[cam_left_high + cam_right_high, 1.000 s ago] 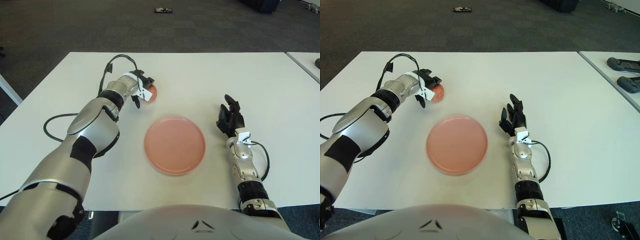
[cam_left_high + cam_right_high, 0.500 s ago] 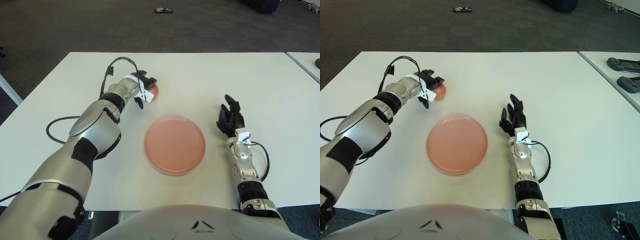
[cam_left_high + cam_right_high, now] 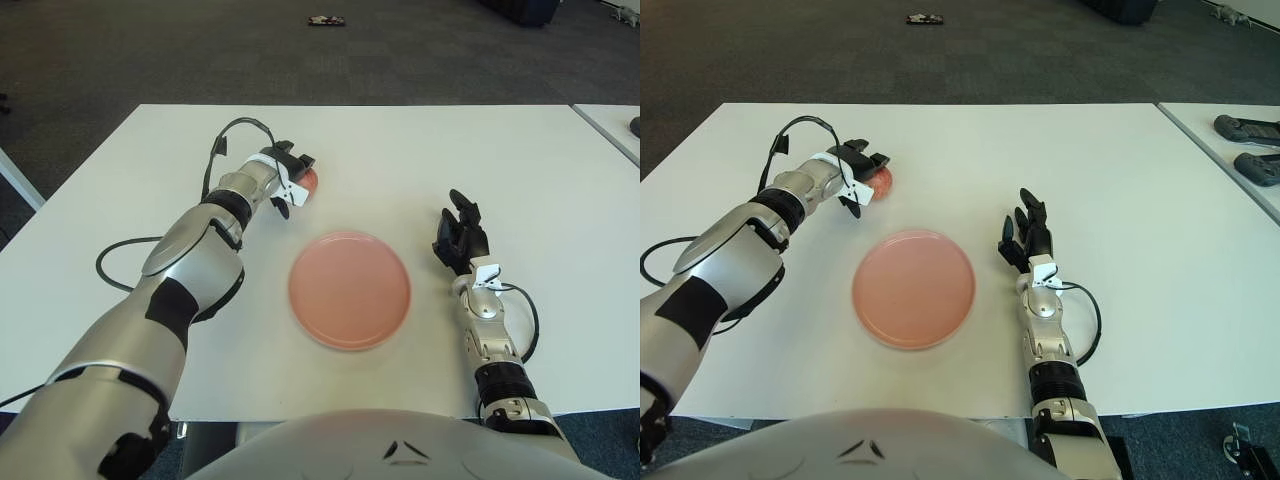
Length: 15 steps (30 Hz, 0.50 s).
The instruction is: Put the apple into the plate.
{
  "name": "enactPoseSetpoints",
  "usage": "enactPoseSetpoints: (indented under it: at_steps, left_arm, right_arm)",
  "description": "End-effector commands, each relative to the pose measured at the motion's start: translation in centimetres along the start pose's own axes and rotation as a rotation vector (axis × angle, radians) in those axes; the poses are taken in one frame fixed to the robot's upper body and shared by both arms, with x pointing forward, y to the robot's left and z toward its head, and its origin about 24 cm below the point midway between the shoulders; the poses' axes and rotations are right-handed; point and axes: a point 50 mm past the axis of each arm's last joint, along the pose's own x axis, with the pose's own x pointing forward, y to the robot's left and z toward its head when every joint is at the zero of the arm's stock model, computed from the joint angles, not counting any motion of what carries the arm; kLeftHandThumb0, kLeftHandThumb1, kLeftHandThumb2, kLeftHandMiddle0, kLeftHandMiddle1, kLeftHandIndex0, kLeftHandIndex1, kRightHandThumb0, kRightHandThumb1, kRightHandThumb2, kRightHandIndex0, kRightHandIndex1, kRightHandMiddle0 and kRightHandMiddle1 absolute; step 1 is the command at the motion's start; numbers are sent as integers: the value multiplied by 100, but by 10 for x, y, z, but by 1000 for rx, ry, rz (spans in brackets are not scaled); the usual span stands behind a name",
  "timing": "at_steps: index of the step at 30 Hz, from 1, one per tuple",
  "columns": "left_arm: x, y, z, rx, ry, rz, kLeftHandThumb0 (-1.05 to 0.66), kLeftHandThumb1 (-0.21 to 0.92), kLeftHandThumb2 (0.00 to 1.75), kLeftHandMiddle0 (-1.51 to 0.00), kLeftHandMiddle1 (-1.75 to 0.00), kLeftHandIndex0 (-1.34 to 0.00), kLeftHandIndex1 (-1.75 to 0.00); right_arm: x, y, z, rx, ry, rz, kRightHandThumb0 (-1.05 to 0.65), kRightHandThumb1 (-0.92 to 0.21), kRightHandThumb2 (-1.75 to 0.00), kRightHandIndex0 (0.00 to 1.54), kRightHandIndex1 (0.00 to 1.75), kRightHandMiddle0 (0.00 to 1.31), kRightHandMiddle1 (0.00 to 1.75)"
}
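Left eye view: left hand [image 3: 287, 176] open beside apple [image 3: 308, 180] toward the tabletop's [image 3: 520, 160] far-left corner; no grip yet, so it could roll off. Right eye view: plate [image 3: 913, 288] near front edge; right hand [image 3: 1025, 235], fingers extended, holds nothing beside it.

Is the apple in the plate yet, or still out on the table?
Out. The apple sits beyond the plate, at the left hand, whose fingers are open beside it. The plate holds nothing.

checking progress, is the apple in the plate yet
No, the apple sits on the table beyond the empty pink plate, at the left hand.
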Motion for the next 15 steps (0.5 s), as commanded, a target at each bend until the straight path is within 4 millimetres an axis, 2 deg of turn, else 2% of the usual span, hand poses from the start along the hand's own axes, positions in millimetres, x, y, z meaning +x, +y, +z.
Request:
enactPoseSetpoints:
  at_steps: [1,15]
  left_arm:
    - [0,-11,2,-27,-2,-7,-99,72,3,0,0,0,-28]
    - [0,-13,5,-81,-13,45,-94,72,3,0,0,0,-34]
  right_arm:
    - [-15,-1,-24,-13,137,-1,-68,-92,-82,20,0,0,48]
    - [-14,-3,-24,-10,135,-4,-66,-92,-82,21,1,0,49]
